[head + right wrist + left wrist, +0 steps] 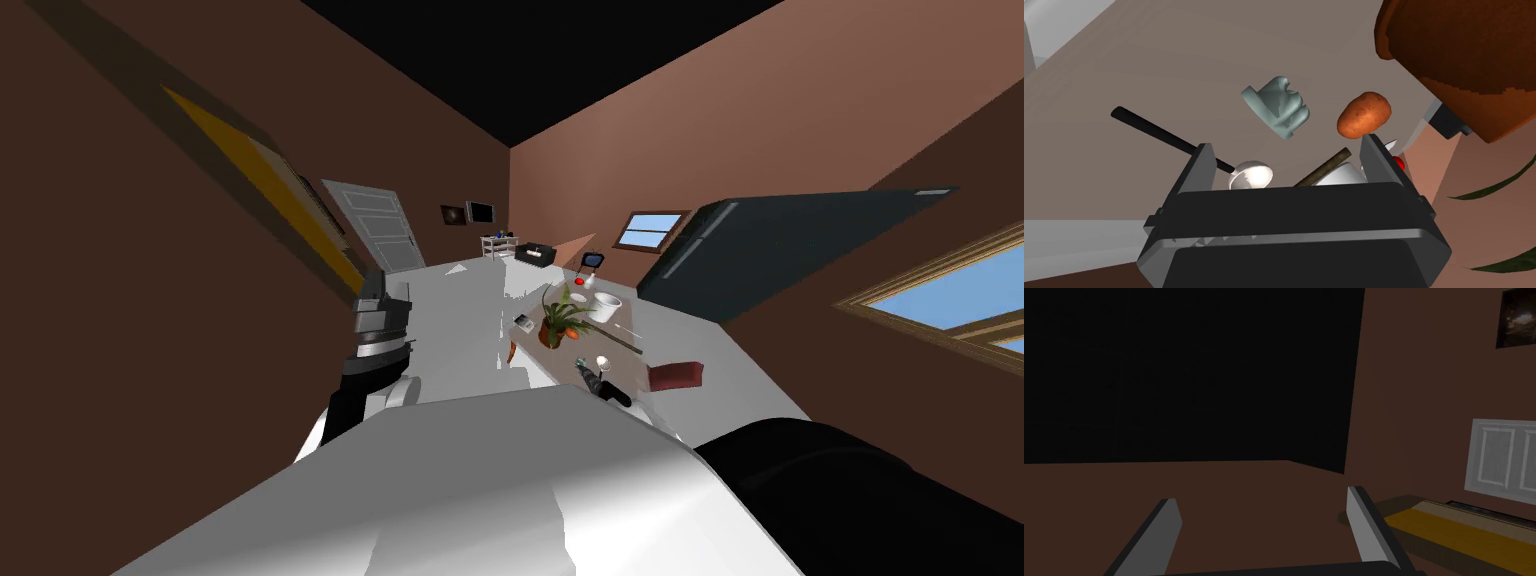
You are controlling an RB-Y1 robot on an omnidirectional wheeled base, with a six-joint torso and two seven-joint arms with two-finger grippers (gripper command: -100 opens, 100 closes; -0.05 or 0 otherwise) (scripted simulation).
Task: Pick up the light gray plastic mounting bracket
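Note:
The mounting bracket is a pale grey-green lump with a flat flange, lying on the grey-brown table. It sits just beyond my right gripper, which hangs open above the table with nothing between its fingers. In the head view the right gripper is at the near end of the table. Raised at my left, the left gripper is open and empty, its arm up by the brown wall.
Beside the bracket lie a potato, a black-handled ladle, a brown stick and a white bowl. A terracotta plant pot stands close on the potato's side. A red seat and a dark fridge flank the table.

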